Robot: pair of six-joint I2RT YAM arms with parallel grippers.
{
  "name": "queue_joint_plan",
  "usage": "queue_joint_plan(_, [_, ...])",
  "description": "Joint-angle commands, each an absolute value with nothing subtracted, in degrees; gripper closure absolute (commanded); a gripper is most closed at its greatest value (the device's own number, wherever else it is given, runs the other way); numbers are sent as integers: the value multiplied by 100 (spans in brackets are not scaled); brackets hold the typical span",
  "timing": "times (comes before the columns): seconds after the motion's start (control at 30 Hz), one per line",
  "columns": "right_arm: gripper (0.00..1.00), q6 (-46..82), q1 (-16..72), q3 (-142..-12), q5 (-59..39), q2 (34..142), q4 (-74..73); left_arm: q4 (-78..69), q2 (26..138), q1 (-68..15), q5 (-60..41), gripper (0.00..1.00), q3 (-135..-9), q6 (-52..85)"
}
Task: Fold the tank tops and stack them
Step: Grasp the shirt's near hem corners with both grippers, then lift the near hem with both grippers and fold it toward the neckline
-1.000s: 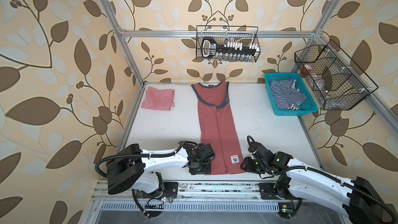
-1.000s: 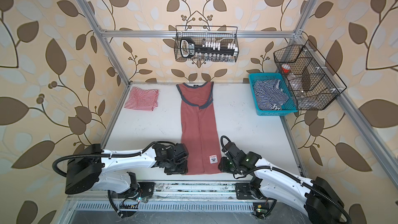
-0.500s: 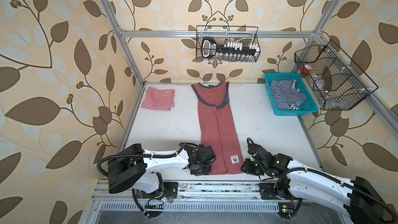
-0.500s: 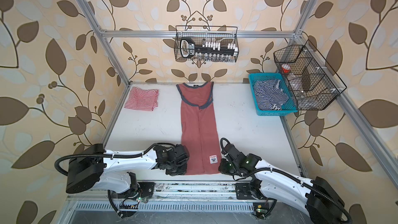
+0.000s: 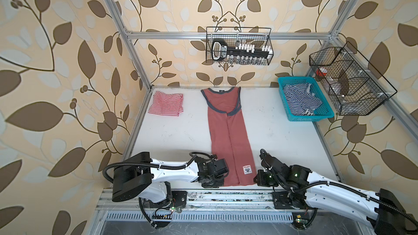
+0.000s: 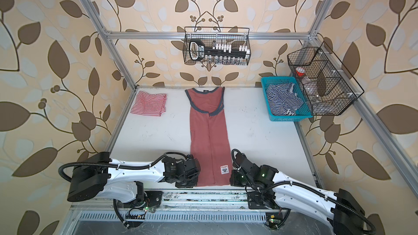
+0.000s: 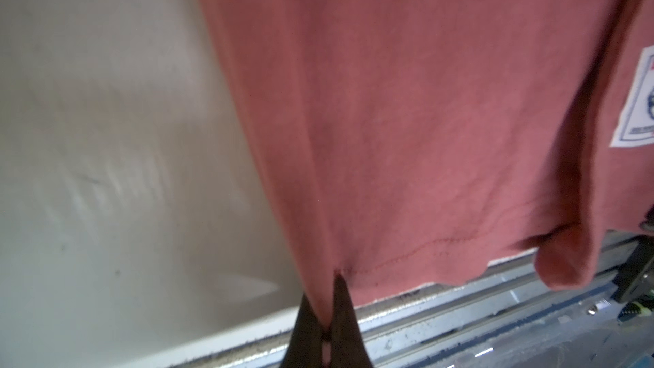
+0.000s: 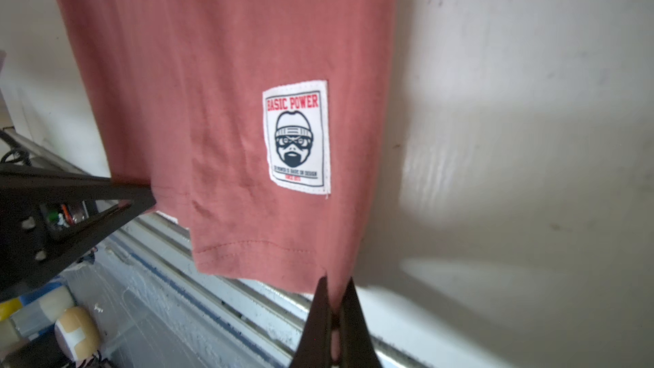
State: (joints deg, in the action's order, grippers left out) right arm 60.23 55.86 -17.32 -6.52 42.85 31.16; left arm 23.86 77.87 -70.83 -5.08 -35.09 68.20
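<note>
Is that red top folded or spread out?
Partly: red top lies as a long narrow strip, sides turned in, not doubled over.

Leaf-patterned beige walls [image 5: 67, 30] surround a white table [image 5: 176, 136] inside an aluminium frame [image 5: 169, 35].

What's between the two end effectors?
The red tank top's hem with its white badge, in both top views; left end effector and right end effector pinch its corners.
</note>
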Motion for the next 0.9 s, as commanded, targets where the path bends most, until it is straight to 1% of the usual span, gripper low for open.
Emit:
queue_joint_plan(0.0, [100, 6511, 5962, -1682, -321, 4086, 3428, 2769, 7482, -7310, -278, 100, -3317, 7166])
queue_joint_plan(0.13, [100, 6697, 6320, -1884, -47, 4087, 3612, 3003, 7080, -7383, -21, 100, -3330, 7302])
queue_joint_plan(0.3, [100, 6423, 6316, -2551, 360, 4346, 4062, 3747, 6595, -7374, 594, 100, -3687, 7387])
queue_joint_plan(0.4, [100, 6087, 6152, -3083, 504, 4626, 4305, 4196, 6437, -7271, 981, 100, -4070, 7253])
queue_joint_plan(0.5, [100, 5597, 5759, -3454, 311, 4957, 4306, 4356, 6360, -6846, 946, 100, -4305, 6928])
queue_joint_plan(0.7, [100, 4610, 4535, -3984, -319, 5447, 4227, 4465, 6295, -5546, 512, 100, -4645, 5940])
queue_joint_plan(0.87, [100, 3780, 3639, -4517, -899, 6119, 4103, 4447, 6865, -4736, 183, 100, -5316, 5081])
